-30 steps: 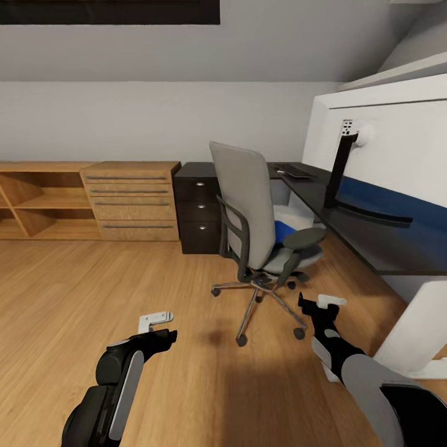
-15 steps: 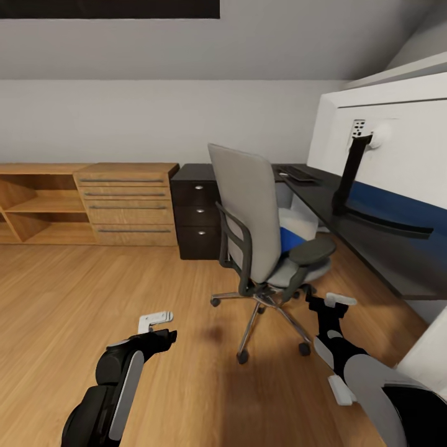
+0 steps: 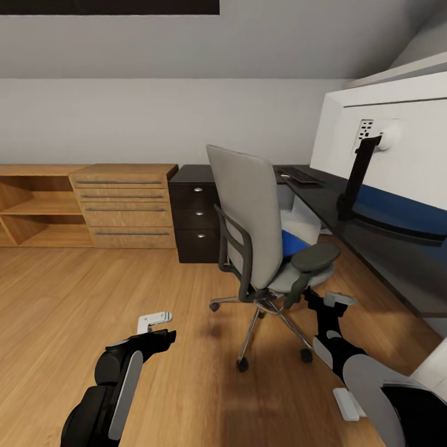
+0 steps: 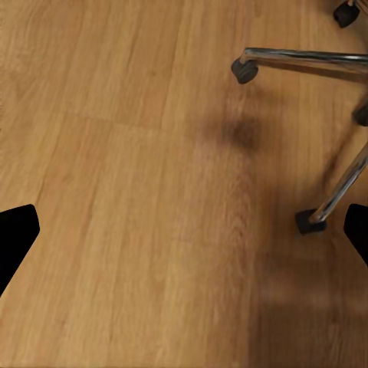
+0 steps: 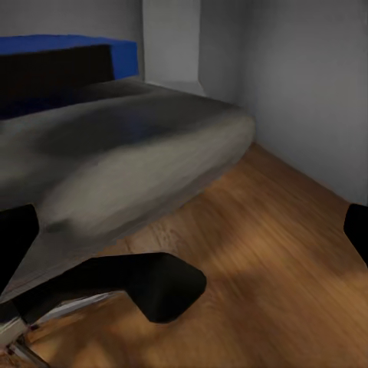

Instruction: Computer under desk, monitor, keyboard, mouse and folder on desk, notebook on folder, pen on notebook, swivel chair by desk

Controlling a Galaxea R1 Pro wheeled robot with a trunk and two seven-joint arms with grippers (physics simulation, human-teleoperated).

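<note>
Folder (image 3: 292, 241) on swivel chair (image 3: 264, 217)

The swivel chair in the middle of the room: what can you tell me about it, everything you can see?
The grey upholstered swivel chair has a tall pale back, dark oval armrests and a shiny metal star base on black castors. It stands upright on the light wood plank floor, beside the matte black desk, its back turned toward the camera. A bright blue flat folder lies on its seat. The right pincer hangs low beside the seat, not touching.
</note>
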